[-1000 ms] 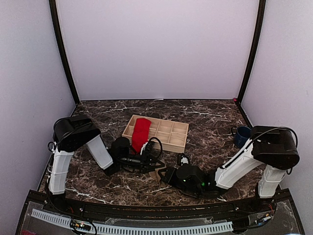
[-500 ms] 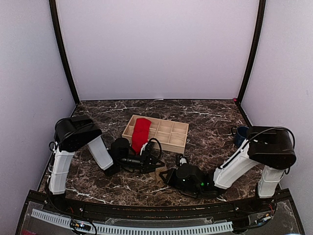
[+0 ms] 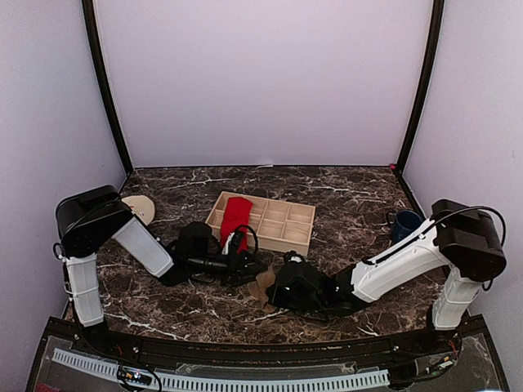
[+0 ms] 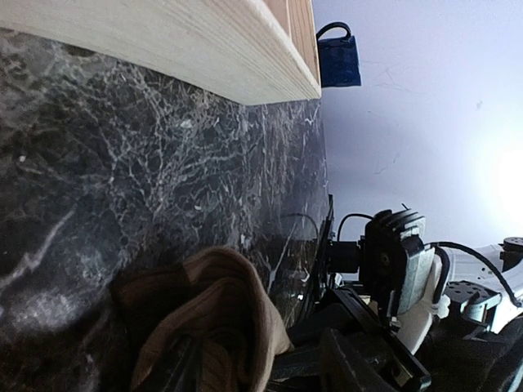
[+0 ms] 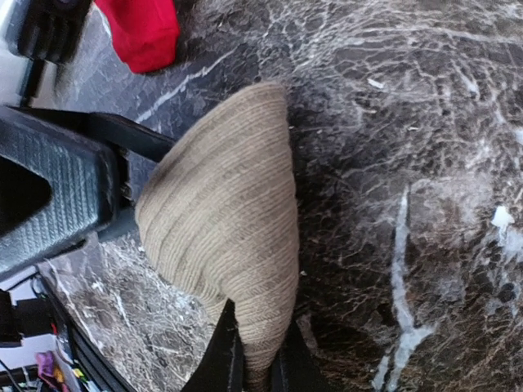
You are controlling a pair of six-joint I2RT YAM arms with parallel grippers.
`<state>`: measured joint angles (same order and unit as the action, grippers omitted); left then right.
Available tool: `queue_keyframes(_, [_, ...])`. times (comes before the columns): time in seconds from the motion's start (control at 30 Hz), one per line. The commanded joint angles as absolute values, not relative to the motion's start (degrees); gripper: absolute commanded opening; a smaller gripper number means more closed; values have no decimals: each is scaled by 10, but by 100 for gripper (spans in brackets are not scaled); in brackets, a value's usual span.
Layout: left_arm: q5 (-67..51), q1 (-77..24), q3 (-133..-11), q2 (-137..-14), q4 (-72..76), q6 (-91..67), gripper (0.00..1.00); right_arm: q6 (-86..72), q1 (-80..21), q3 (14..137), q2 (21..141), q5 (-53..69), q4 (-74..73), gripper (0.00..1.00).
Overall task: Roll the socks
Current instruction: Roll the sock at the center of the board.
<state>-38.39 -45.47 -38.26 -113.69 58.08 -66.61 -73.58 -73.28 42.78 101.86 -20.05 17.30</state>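
The tan-brown sock [image 3: 263, 282] lies bunched on the marble between the two grippers. My right gripper [image 3: 275, 289] is shut on its lower end; in the right wrist view the sock [image 5: 225, 212] rises as a ribbed cone from the pinched fingers [image 5: 225, 359]. My left gripper [image 3: 249, 269] stands open beside it. In the left wrist view the sock's folds [image 4: 216, 314] sit between its parted fingers [image 4: 359, 363]. The red sock [image 3: 235, 219] hangs over the left corner of the wooden tray [image 3: 286, 220], its tip [image 5: 143, 33] just above the left gripper.
The compartment tray's wooden edge [image 4: 204, 49] runs close behind the left gripper. A blue mug [image 3: 403, 225] stands at the right near the right arm's base. A round beige disc [image 3: 139, 207] lies at the back left. Side walls close in the table.
The right gripper has closed on the tan sock. The left gripper has opened and let go of it, and the left arm has swung back, uncovering the beige disc.
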Motion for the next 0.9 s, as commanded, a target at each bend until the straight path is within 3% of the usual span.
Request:
queue_keyframes(0.0, [-327,-451,-368,-1083,477,-611,52,-692,-726,489,1010,-189,27,3])
queue_keyframes(0.17, [-320,-452,-377,-1065,443,-606,53,-647,-725,585,1043,-203,-100,3])
queue_keyframes(0.43, [-304,-452,-431,-1000,229,-557,61,-585,-728,713,1102,-238,-237,2])
queue_keyframes(0.6, [-288,-452,-468,-964,105,-546,69,-566,-733,744,1130,-249,-268,2])
queue_keyframes(0.87, [-324,-451,-510,-969,24,-556,69,-550,-757,792,1165,-297,-311,2])
